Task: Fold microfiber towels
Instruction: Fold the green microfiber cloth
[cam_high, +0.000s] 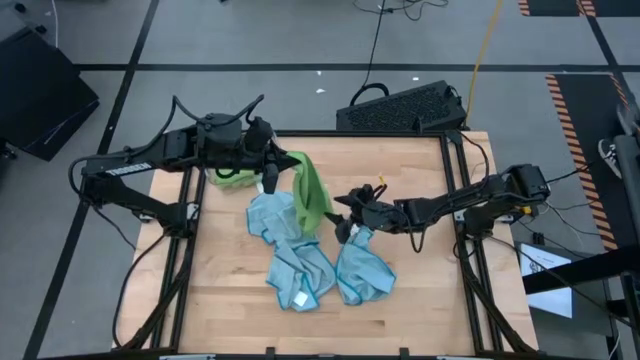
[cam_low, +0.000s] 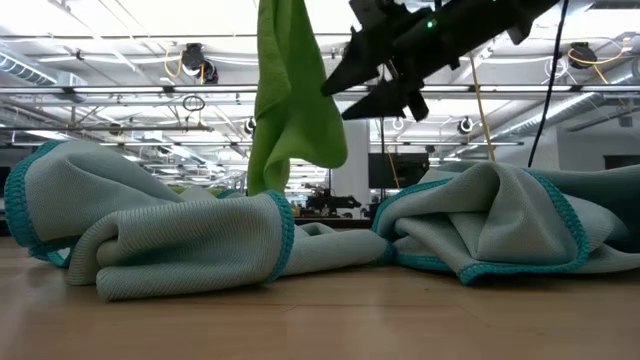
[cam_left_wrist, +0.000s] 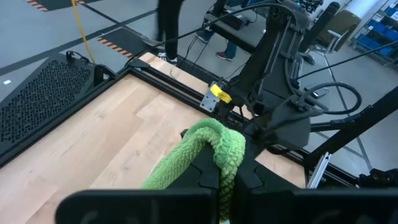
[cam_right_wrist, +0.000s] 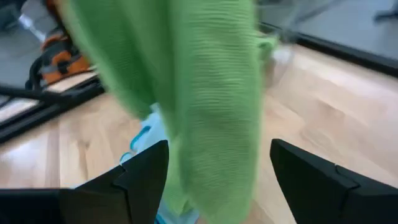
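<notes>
Left gripper (cam_high: 268, 160) pinches lime green towel (cam_high: 312, 190) aloft, letting it hang; right gripper (cam_high: 340, 208), jaws wide, beside hanging edge, likely to catch it.

No legible text or labels.

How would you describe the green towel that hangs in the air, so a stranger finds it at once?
Start at the wooden table, then the left gripper near its far edge, shut on a lime green towel. It hangs down between the two arms, before the open right gripper. Unlike the light blue towels lying crumpled on the table, it is lifted.
</notes>
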